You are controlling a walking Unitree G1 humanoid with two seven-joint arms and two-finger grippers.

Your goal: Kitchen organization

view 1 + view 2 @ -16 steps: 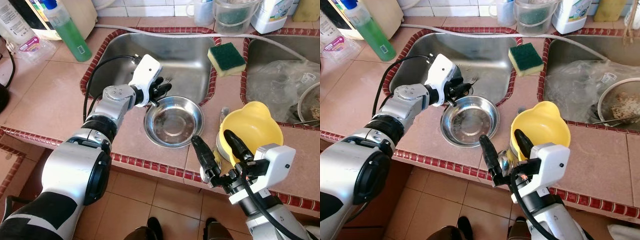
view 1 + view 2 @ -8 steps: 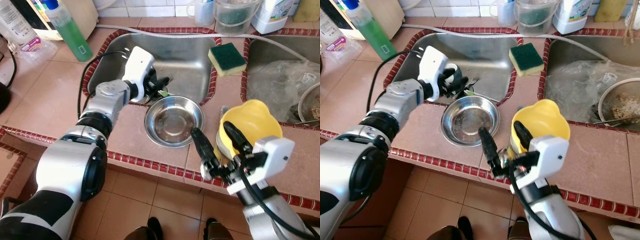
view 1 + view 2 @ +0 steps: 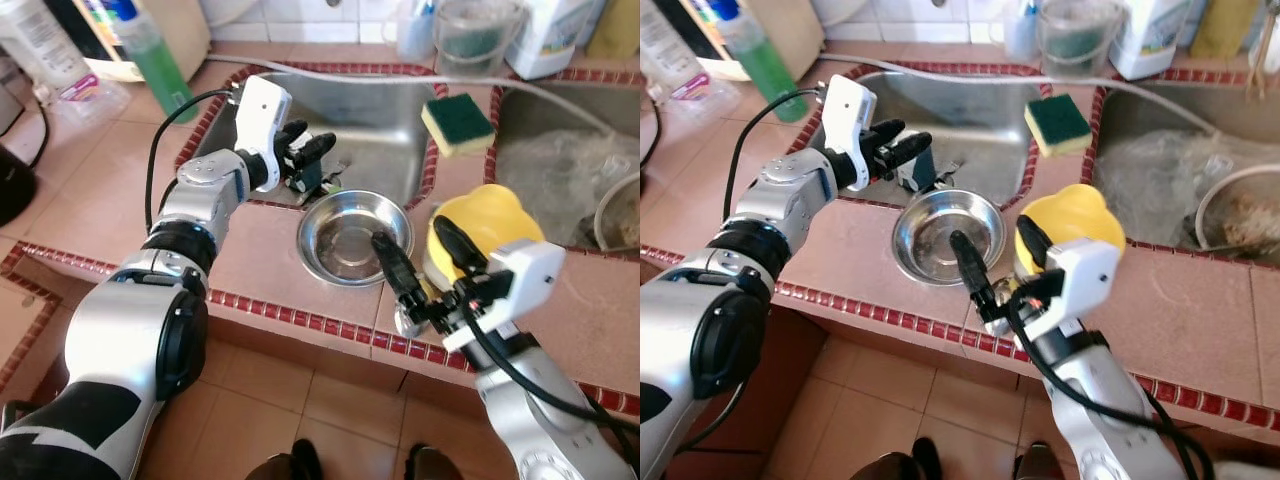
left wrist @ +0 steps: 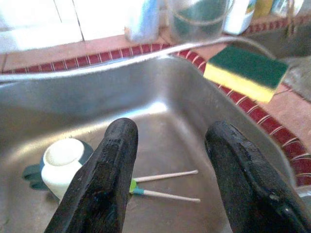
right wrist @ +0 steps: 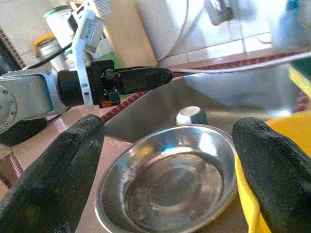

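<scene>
On the tiled terracotta counter, the round steel bowl sits near the sink's front rim, unsorted. Left pincer hovers apart, empty; right pincer spread, gripping nothing. Tidying looks barely begun.

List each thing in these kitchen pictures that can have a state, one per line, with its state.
Left gripper: open, over the sink.
Right gripper: open, one finger over the steel bowl, one on the yellow bowl.
Steel bowl: upright, empty.
Yellow bowl: upright, inside showing.
Sponge: lying on the divider, green side up.
</scene>
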